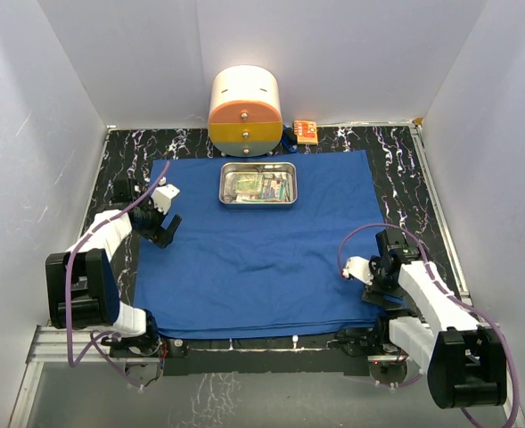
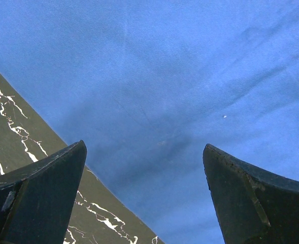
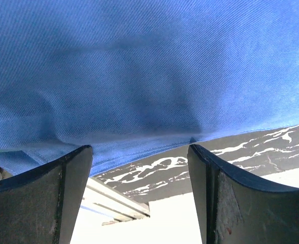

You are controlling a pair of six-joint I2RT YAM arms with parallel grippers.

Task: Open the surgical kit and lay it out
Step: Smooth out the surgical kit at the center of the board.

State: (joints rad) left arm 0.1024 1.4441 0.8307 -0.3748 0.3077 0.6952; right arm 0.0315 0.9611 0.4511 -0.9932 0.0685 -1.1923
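One table [image 1: 396, 152] with a black marbled top is seen, and most of it is covered by one royal-blue cloth wrap [image 1: 262, 259], spread flat and judged fully unfolded, so the opening part is taken as done. One round cream-and-orange container [image 1: 245, 111] is placed at the table's far edge, just beyond the cloth. One steel tray [image 1: 224, 185] is set on the cloth near the middle of its far edge. The kit contents [image 1: 260, 186] are piled inside the tray and not yet laid out, so that part is left; the items are too small to be counted or told apart. Two grippers are counted. The left gripper [image 2: 144, 152] is held over the cloth's left edge, jaws wide apart, nothing between. The right gripper [image 3: 139, 152] is held at the cloth's near right corner, jaws apart, nothing gripped. One small orange box [image 1: 306, 132] is placed at the far edge, just right of the container.
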